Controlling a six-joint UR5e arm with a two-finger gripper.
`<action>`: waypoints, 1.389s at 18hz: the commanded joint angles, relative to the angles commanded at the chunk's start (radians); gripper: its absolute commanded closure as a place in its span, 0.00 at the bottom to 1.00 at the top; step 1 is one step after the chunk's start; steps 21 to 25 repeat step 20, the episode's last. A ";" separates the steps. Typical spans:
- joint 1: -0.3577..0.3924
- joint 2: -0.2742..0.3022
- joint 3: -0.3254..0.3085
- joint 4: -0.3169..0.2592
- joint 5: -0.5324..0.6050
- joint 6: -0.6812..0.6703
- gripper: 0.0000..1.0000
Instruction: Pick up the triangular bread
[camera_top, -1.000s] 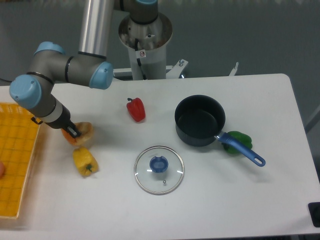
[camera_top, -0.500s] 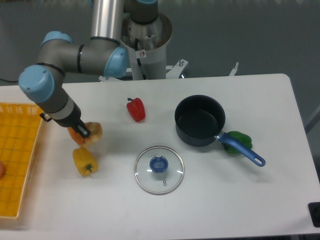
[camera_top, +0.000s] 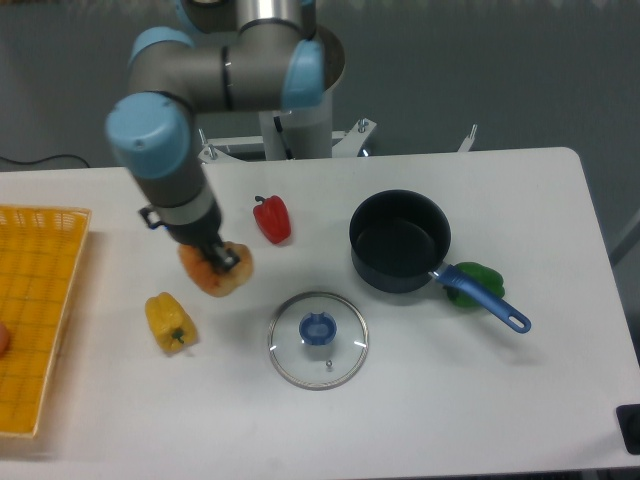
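- Bread (camera_top: 216, 273) sits in the left-centre of the frame, an orange-brown wedge with a paler face, clamped in the hand (camera_top: 222, 260); it is held clear of the tabletop (camera_top: 450, 400).
- Hand comes down from the grey arm (camera_top: 180, 190) with pale blue joints, its dark fingers closed on the top of the bread.
- Yellow pepper (camera_top: 169, 322) lies below and left of the bread, near it but apart.
- Red pepper (camera_top: 272, 219) lies just above and right of the bread, also apart.
- Glass lid (camera_top: 318, 339) with a blue knob lies flat at lower centre.
- Dark pot (camera_top: 399, 241) stands right of centre, its blue handle (camera_top: 487, 301) pointing to the lower right across a green pepper (camera_top: 480, 273).
- Yellow basket (camera_top: 35, 310) fills the left edge; a small reddish thing shows at its left border, too cut off to name.
- A small round red-and-white sticker (camera_top: 284, 106) sits on the robot's base column at top centre; nothing on it can be read.
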 joint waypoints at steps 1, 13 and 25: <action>0.026 0.006 0.002 -0.021 0.000 0.040 0.73; 0.215 0.023 0.002 -0.074 -0.015 0.260 0.73; 0.218 0.023 -0.005 -0.071 -0.037 0.260 0.73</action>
